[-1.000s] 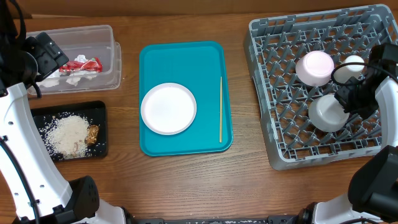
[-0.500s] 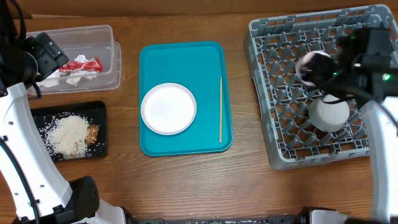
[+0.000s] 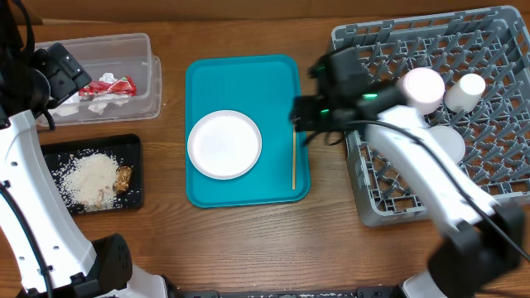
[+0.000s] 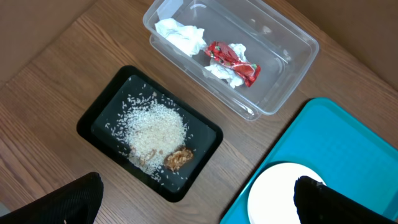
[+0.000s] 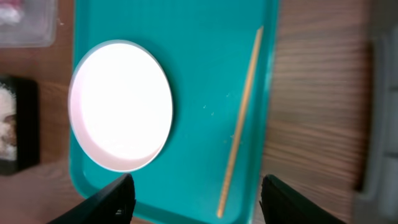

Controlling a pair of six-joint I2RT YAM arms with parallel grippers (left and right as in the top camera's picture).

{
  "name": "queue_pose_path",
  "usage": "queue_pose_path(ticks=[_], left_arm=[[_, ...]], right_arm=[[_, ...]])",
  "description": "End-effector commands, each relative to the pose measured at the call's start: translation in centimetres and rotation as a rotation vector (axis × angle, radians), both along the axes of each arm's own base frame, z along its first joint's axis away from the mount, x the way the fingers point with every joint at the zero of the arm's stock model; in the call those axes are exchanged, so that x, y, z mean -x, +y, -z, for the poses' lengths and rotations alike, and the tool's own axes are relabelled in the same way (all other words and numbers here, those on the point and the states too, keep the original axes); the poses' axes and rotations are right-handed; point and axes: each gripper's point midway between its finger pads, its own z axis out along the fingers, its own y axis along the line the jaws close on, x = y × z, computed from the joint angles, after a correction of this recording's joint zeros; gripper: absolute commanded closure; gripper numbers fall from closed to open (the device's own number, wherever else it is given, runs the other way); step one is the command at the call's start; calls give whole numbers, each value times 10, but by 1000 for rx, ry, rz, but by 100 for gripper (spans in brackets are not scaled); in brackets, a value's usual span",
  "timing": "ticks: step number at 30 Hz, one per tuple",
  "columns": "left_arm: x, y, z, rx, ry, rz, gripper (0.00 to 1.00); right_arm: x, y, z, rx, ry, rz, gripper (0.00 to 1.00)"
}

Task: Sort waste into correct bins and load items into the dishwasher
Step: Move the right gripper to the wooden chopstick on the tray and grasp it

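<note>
Behind right arm [image 3: 414, 161], half-hidden cup [image 3: 451, 145]

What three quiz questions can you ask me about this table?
1. True or false: the white plate lies on the teal tray.
2. What is in the black tray? A rice; B spoons; C apples.
3. What colour is the wrapper in the clear bin?
Key: 1 true; 2 A; 3 red.
</note>
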Motion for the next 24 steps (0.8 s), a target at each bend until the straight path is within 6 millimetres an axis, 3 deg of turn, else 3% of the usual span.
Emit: queue_pose_path(ticks=[1, 7, 12, 16, 24], left_arm=[[-1, 0, 3, 0, 9, -7, 0], [-1, 0, 3, 0, 9, -7, 0], [-1, 0, 3, 0, 9, -7, 0], [-1, 0, 3, 0, 9, -7, 0], [-1, 0, 3, 0, 9, -7, 0]], right_arm=[[-3, -1, 39, 119, 35, 82, 35], [-7, 9, 94, 188, 94, 120, 38], [-7, 12, 124, 200, 143, 121, 41], [-4, 15, 137, 200, 172, 114, 45], [-8, 9, 139, 226, 157, 148, 46]])
